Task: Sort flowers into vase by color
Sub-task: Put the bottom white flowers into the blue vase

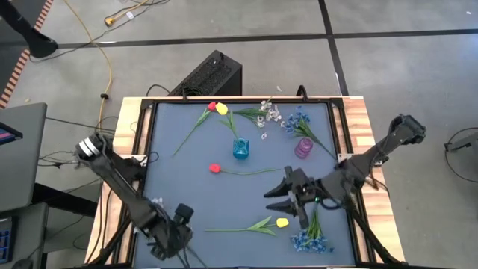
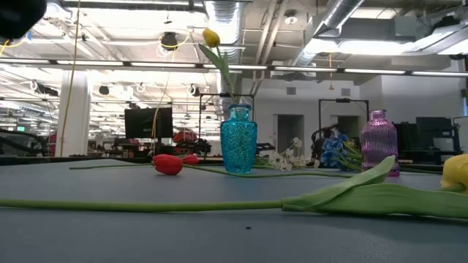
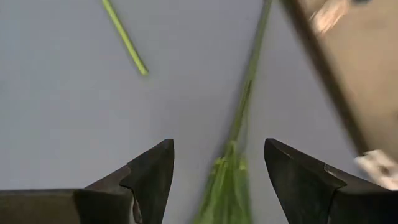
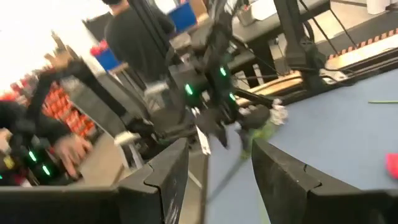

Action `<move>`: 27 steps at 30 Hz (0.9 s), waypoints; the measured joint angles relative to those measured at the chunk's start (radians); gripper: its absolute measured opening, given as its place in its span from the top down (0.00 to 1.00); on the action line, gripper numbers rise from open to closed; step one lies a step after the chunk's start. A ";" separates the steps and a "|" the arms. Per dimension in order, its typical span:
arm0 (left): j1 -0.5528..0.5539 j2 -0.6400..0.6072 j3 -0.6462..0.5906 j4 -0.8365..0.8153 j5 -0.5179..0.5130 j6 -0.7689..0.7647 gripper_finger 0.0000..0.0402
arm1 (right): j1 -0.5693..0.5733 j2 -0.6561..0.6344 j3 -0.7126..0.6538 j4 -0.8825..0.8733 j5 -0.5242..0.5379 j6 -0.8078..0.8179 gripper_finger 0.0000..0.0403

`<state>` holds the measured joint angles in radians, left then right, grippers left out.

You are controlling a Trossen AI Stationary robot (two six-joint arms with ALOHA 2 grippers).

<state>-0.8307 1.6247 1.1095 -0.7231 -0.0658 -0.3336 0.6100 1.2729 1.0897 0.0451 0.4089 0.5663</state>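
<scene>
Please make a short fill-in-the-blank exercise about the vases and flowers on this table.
1. The blue glass vase holds a tulip with a ___ bud.
2. The purple glass vase holds ___ flowers.
3. The open left gripper has a green ___ between its fingers.

Missing words: yellow; no; stem

Surface [image 1: 187, 187]: grey-blue mat in a wooden frame. Landmark is the blue vase [image 1: 240, 149], upright near mid-surface (one yellow tulip stands in it). Purple vase [image 1: 303, 148] to its right, also upright. Red tulip [image 1: 215, 169] lies just in front of the blue vase. Behind it lie a red tulip, a white spray [image 1: 268, 113] and a blue spray [image 1: 297, 119]. Well in front lie a yellow tulip [image 1: 281, 222] and a second blue spray [image 1: 311, 240].
</scene>
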 joint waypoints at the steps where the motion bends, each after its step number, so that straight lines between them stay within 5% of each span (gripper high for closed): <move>1: -0.010 0.026 0.000 0.001 0.000 0.011 0.41 | 0.019 0.020 0.000 0.037 0.021 0.014 0.50; 7: -0.059 0.149 -0.001 0.034 0.054 0.040 0.41 | 0.106 0.132 0.046 0.170 0.122 0.036 0.50; 15: -0.089 0.210 0.002 0.024 -0.025 -0.054 0.44 | 0.124 0.207 0.183 -0.038 0.144 0.036 0.50; 20: -0.092 0.213 0.002 0.017 -0.073 -0.098 0.62 | 0.108 0.189 0.229 -0.161 0.102 0.037 0.50; 25: -0.062 0.214 0.002 0.014 0.006 -0.137 0.92 | 0.126 0.140 0.241 -0.183 0.069 0.011 0.50; 27: -0.054 0.214 0.006 0.012 0.014 -0.186 0.97 | 0.136 0.120 0.241 -0.188 0.066 -0.017 0.50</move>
<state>-0.8844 1.8385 1.1153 -0.7113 -0.0514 -0.5200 0.7463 1.3925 1.3308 -0.1429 0.4745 0.5488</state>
